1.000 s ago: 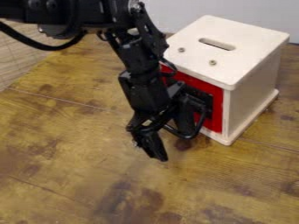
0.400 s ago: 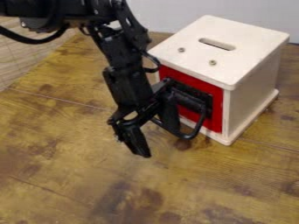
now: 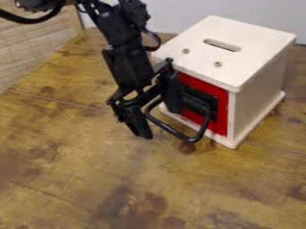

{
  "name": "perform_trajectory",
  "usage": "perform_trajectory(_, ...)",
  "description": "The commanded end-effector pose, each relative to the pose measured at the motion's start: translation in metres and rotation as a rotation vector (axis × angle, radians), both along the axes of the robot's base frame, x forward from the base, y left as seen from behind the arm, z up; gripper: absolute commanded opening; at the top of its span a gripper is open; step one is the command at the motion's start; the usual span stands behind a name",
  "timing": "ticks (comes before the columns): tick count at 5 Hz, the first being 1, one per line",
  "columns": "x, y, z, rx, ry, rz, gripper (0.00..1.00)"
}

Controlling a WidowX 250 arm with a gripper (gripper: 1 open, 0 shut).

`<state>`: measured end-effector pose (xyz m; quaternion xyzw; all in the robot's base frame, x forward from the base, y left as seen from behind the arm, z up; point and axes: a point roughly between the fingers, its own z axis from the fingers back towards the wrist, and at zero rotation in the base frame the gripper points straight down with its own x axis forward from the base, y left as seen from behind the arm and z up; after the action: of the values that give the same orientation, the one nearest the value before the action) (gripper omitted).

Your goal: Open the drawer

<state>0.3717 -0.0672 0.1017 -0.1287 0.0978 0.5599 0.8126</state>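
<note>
The red drawer (image 3: pixel 195 91) sits in the cream-white casing (image 3: pixel 239 63) at the right, with its black handle plate flat on the red front. Its large black loop handle (image 3: pixel 182 131) hangs out low towards the table. My gripper (image 3: pixel 135 122) points down just left of the drawer front. Its dark fingers are spread apart, and the lower one's tip is at the left end of the loop. Dark on dark, I cannot tell whether the tip is hooked in the loop or only touching it.
The wooden table (image 3: pixel 84 179) spreads out in front and to the left. A pale woven surface (image 3: pixel 30 49) lies at the far left. The casing has a slot (image 3: pixel 221 43) on top.
My gripper has moved left and up from the table in front of the casing. The handle has come left with it.
</note>
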Motion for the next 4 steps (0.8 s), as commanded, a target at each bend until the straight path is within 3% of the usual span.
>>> perform_trajectory(1,0.005,0.009,0.019,-0.021,-0.069,-0.014,1.0)
perform_trajectory(3,0.003,0.023,0.002,-0.026,-0.066,0.019,1.0)
perform_trajectory(4,0.003,0.019,-0.004,-0.027,-0.067,0.019,1.0)
